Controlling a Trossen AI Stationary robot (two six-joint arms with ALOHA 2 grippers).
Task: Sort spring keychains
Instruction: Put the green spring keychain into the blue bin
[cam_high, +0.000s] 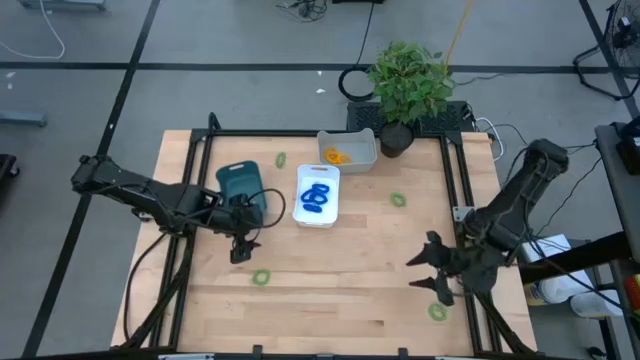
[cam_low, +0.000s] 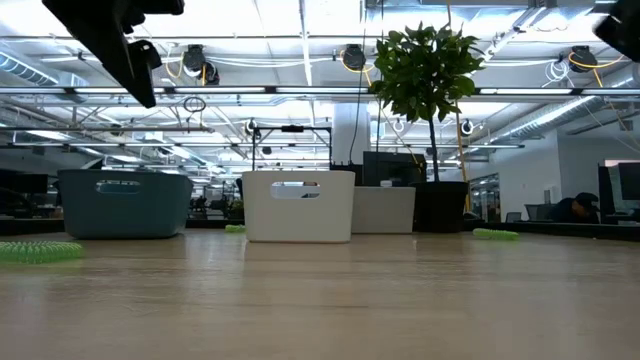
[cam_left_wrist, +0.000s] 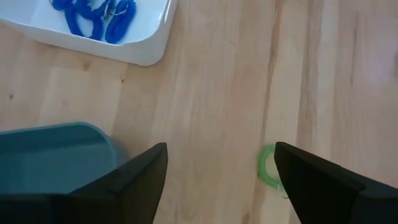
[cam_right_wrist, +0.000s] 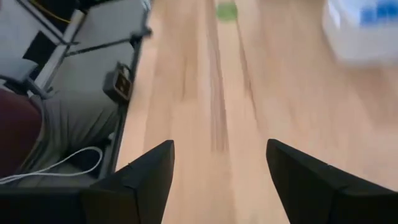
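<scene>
- Left gripper (cam_high: 243, 248): arm stretched out well above the surface (cam_high: 330, 290), jaws spread and empty, beside the teal bin (cam_high: 238, 182), above a green keychain (cam_high: 261, 277).
- Right gripper (cam_high: 432, 270): arm folded at the right edge, jaws apart, empty, near another green keychain (cam_high: 437, 312).
- Blue keychains (cam_high: 316, 196) in the white tray (cam_high: 301, 206); orange ones (cam_high: 335, 155) in the rear tray (cam_high: 366, 150).

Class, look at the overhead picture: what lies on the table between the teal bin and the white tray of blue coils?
A green keychain: it lies between the far ends of the teal bin and the white tray in the high view.
</scene>
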